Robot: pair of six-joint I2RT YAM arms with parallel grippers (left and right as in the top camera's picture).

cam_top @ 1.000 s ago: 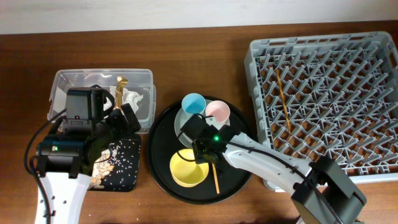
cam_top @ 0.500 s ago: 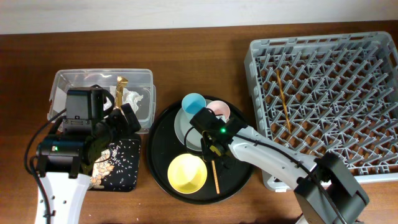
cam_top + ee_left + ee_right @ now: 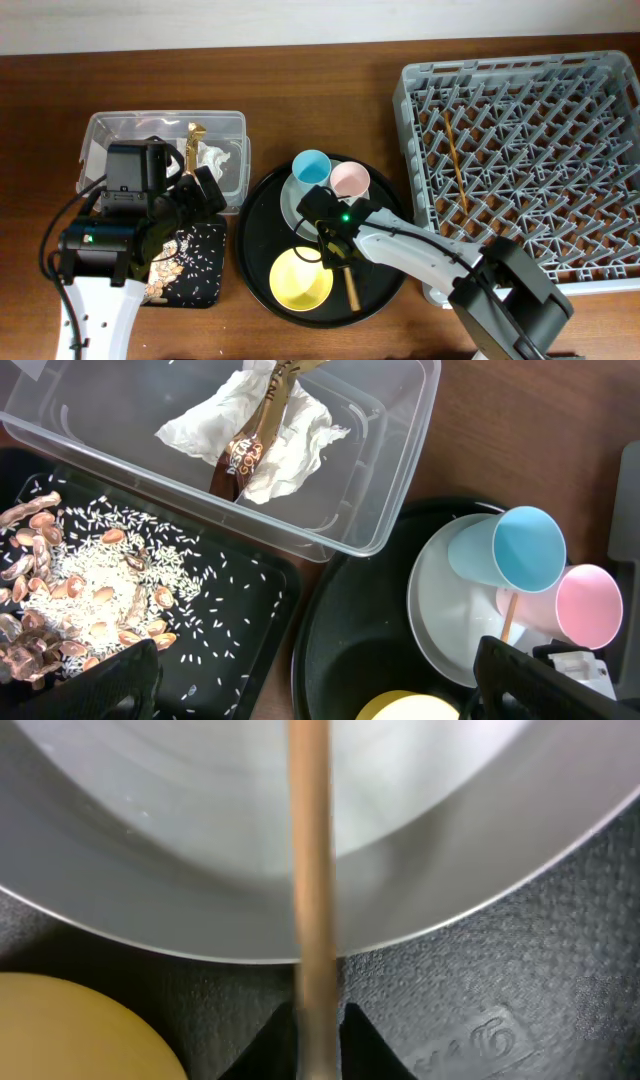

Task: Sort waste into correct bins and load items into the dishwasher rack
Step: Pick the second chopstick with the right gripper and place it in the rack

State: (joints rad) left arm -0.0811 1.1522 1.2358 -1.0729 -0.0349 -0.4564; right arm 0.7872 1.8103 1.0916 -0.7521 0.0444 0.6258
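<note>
My right gripper [image 3: 336,243] is low over the big round black tray [image 3: 255,240], shut on a wooden chopstick [image 3: 314,910] whose free end [image 3: 350,287] lies beside the yellow bowl [image 3: 300,280]. The chopstick crosses the rim of the grey-white plate [image 3: 200,840]. The blue cup [image 3: 311,165] and the pink cup [image 3: 350,180] rest on that plate [image 3: 292,205]. A second chopstick [image 3: 455,160] lies in the grey dishwasher rack [image 3: 410,90]. My left gripper [image 3: 320,680] is open and empty above the black tray [image 3: 240,650], which holds rice [image 3: 90,570] and brown scraps [image 3: 30,650].
The clear tub [image 3: 400,470] behind the black tray holds white tissue [image 3: 290,440] and a gold foil wrapper [image 3: 245,455]. The left arm body [image 3: 120,200] covers part of the tub and the tray. Brown tabletop [image 3: 320,90] lies between the tub and the rack.
My right gripper has shifted a little along the chopstick, first toward the plate and then back toward the yellow bowl. The bowl shows more fully. The left arm has not moved.
</note>
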